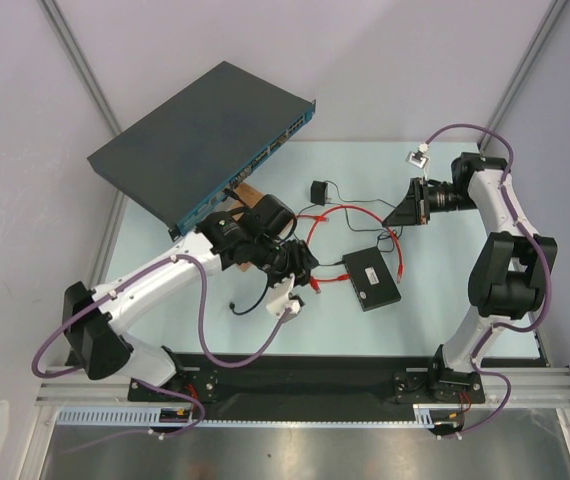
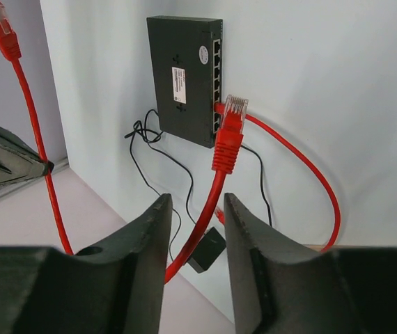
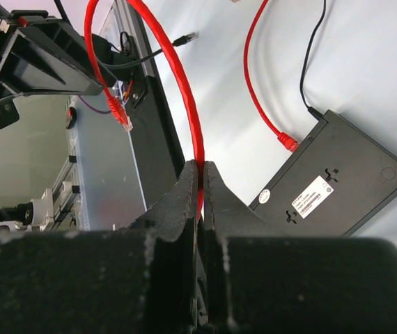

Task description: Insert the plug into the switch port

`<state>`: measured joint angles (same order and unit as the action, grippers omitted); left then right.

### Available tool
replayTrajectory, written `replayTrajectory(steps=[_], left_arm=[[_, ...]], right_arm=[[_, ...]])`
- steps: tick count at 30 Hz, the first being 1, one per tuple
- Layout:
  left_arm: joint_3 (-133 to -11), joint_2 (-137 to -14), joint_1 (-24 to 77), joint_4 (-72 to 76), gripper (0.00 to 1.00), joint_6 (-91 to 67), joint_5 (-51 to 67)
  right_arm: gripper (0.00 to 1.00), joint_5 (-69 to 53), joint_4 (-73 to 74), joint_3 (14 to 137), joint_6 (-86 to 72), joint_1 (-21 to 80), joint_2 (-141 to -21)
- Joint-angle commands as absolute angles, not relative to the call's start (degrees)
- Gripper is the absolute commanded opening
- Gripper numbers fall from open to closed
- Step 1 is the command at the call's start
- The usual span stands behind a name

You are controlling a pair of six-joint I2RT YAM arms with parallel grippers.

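Straddles red cable [image 2: 216, 184] with spread left gripper [image 2: 197, 202] just under plug [image 2: 233, 115], near switch port [image 2: 216, 69]; pinches red cable in right gripper [image 3: 200, 170], near switch [image 1: 370, 278].

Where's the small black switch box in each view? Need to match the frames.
Top external: switch box lies just right of centre.
Left wrist: top centre, ports facing right.
Right wrist: lower right, white label showing.
Shared landmark: the red cable reaching the box's edge.
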<state>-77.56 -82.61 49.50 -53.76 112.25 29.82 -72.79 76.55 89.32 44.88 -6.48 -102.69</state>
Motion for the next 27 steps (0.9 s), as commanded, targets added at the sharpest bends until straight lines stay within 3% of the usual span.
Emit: replayTrajectory(steps=[1,5,9,12,16,20,23,27], left_arm=[[-77.1,-83.2,50.0,-54.1,0.39,117.1,30.4],[-77.0,-83.1,50.1,-54.1,0.27,117.4,31.5],[-76.2,-82.5,50.3,-54.0,0.08,116.4,33.1],[-76.0,-82.8,50.4,-53.6,0.01,111.7,35.1],[-75.9,-83.2,50.5,-51.9,0.0,99.7,38.5],[-75.2,-83.4,50.6,-45.2,0.0,80.2,40.9],[-76.5,-85.5,50.5,-41.0,0.0,61.0,38.9],[-77.2,-88.5,51.6,-40.7,0.0,46.0,32.8]], right_arm=[[0.0,-74.7,86.9,88.9,46.0,-6.2,-100.3],[0.0,-74.5,87.0,88.8,45.9,-6.0,-100.2],[0.0,-73.3,85.8,89.6,43.5,-4.7,-101.4],[0.0,-71.3,77.1,89.2,35.4,-2.8,-102.8],[0.0,-64.7,60.3,86.0,20.8,-0.2,-101.6],[0.18,-56.8,44.6,84.6,7.8,7.4,-100.6],[0.43,-53.9,38.4,85.5,1.7,11.1,-102.2],[0.67,-53.4,36.4,87.0,-0.8,13.5,-104.1]])
